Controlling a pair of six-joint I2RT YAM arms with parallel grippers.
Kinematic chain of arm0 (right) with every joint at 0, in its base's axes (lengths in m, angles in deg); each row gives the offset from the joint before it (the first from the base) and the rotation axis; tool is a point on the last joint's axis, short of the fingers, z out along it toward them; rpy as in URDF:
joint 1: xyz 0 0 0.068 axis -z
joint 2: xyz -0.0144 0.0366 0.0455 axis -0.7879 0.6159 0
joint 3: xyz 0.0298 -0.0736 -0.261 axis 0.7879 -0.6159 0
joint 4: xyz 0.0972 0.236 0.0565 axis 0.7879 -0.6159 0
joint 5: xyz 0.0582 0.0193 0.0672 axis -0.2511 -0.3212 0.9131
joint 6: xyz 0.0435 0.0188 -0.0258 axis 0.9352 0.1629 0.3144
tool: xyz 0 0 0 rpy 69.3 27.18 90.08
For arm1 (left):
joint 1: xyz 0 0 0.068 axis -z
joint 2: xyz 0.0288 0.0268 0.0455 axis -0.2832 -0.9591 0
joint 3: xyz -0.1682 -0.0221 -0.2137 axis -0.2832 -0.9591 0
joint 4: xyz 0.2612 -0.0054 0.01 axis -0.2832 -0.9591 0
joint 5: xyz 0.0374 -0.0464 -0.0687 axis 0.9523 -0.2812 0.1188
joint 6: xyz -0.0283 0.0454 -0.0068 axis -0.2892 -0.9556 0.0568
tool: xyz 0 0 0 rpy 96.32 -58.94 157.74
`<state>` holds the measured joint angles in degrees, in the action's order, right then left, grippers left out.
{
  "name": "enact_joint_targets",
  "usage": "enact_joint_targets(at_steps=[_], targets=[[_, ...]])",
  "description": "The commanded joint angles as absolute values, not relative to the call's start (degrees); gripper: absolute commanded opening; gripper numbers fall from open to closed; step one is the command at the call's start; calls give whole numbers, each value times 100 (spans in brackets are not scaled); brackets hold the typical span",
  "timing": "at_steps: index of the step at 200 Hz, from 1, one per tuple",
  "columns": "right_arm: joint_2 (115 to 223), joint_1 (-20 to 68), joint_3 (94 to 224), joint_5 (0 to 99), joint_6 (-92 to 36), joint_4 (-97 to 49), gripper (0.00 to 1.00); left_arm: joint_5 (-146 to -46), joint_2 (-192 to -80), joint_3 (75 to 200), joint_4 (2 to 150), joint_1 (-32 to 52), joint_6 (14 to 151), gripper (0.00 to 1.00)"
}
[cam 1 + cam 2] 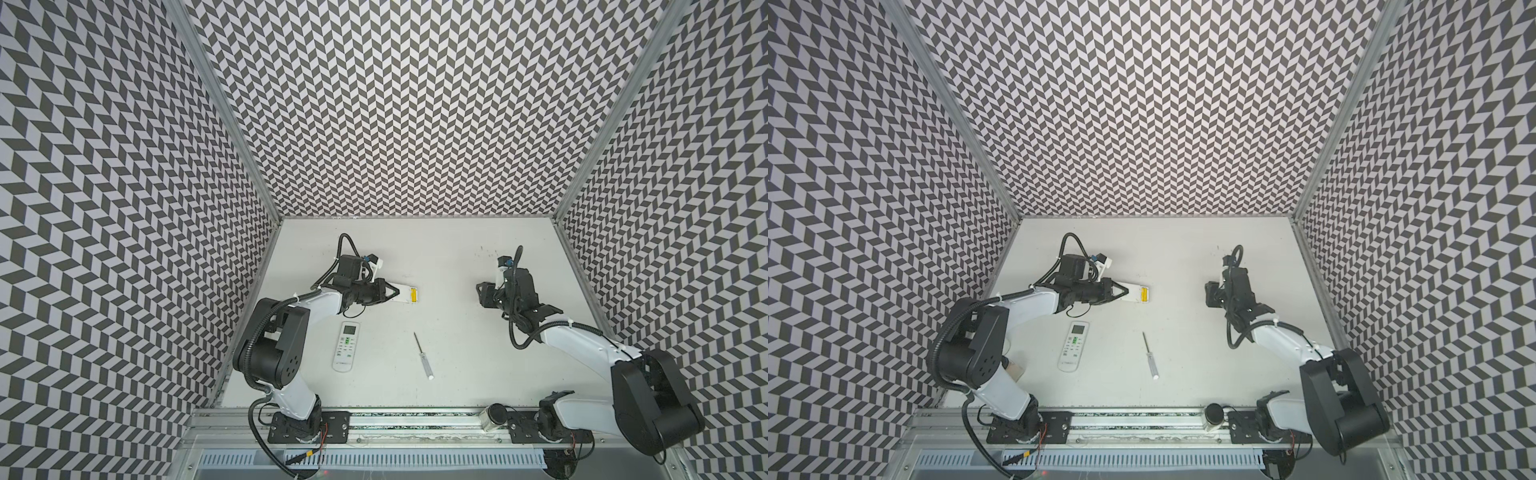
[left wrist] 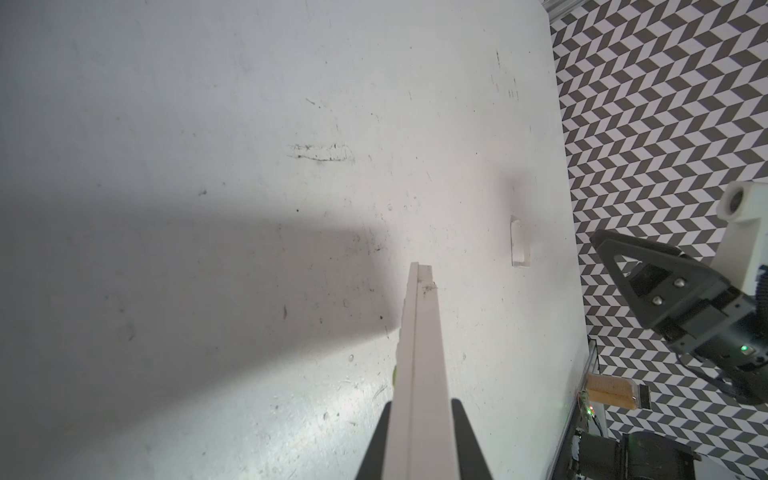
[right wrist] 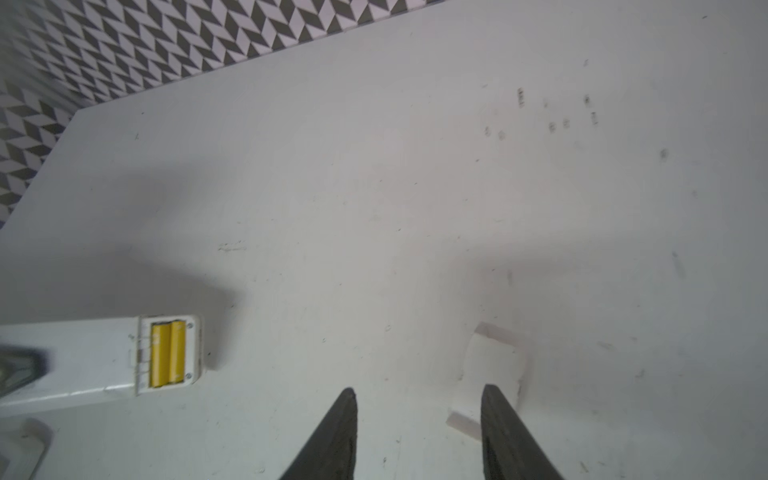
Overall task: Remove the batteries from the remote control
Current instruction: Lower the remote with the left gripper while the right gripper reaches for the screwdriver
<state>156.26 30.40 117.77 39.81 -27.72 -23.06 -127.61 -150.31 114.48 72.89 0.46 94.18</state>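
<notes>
Sitting in the uncovered bay of a white remote, two yellow batteries await removal. The left pincer clamps that remote near the middle of the table. Its cover lies off, just beside the right pincer, which gapes empty. A second remote lies buttons-up near the left edge, back hidden; other batteries unseen.

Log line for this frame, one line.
left end effector: shut on remote | batteries: two yellow, seated in remote | right end effector: open, empty | cover: on table | screwdriver: on table
</notes>
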Motion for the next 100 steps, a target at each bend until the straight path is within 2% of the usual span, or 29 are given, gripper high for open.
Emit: enact_joint_targets(at_steps=[1,64,100], targets=[[15469,2435,11744,4065,-3087,-2039,50,-12930,-15152,11658,7307,89,9495,1],[15265,1445,11601,4697,-3501,-2123,53,-12879,-15511,11859,7037,69,9143,10],[15492,900,11785,4780,-3825,-2521,54,-12635,-15564,11855,6912,94,8931,23]])
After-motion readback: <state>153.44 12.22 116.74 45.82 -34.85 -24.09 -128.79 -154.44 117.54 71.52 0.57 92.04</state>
